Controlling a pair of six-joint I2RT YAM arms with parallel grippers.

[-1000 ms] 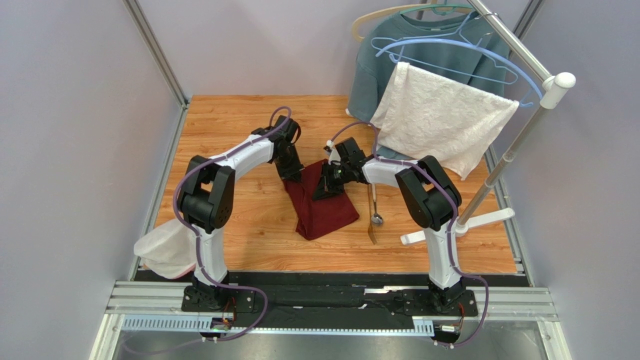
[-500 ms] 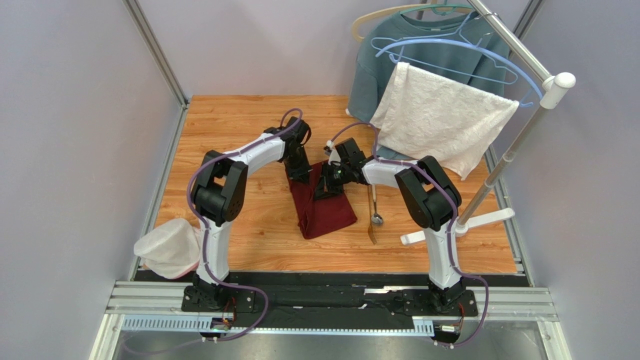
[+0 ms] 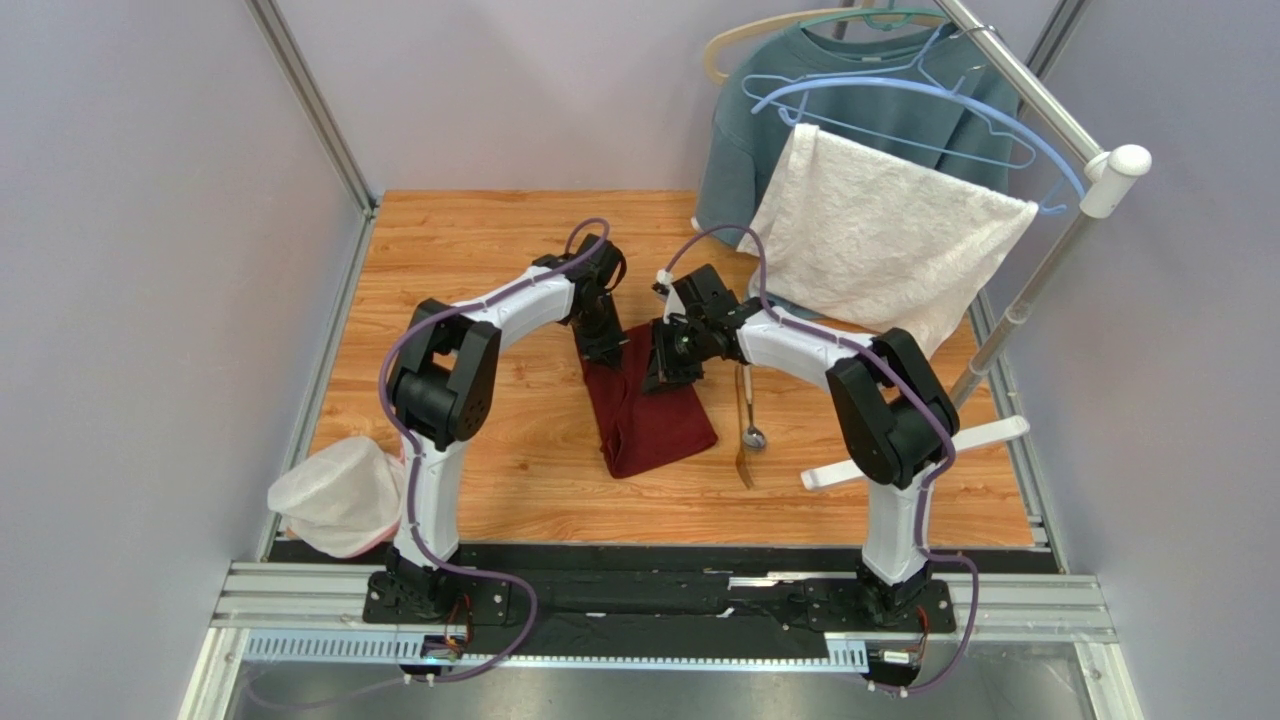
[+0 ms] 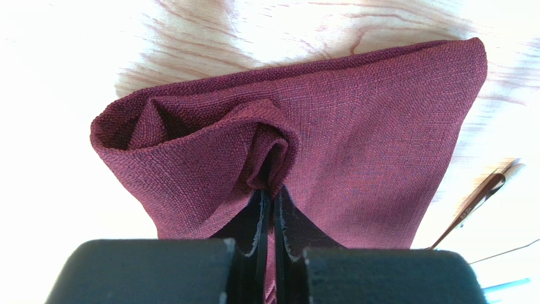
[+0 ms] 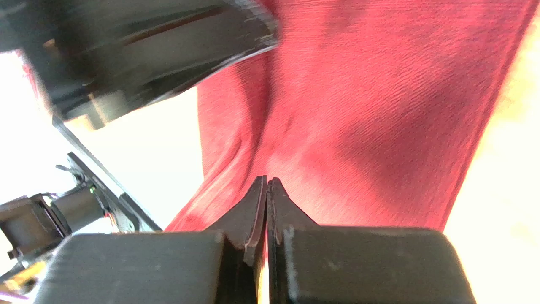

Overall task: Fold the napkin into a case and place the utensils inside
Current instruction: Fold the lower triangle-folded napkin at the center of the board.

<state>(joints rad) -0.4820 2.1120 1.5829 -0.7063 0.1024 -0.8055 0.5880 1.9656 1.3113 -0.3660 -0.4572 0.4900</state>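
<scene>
Now the folded maroon napkin (image 3: 649, 417) lies mid-worktop (image 3: 451, 270). The left claw (image 4: 271, 193) is clenched on a bunched fold at its far edge, and the right claw (image 5: 267, 181) is shut just above the cloth alongside. The spoon (image 3: 750, 429) and fork (image 3: 744, 471) lie outside it, just right.

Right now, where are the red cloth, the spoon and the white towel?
red cloth (image 3: 649, 428), overhead view, on its flat lower half.
spoon (image 3: 754, 440), overhead view, on its bowl.
white towel (image 3: 887, 233), overhead view, on the middle of its hanging face.
</scene>
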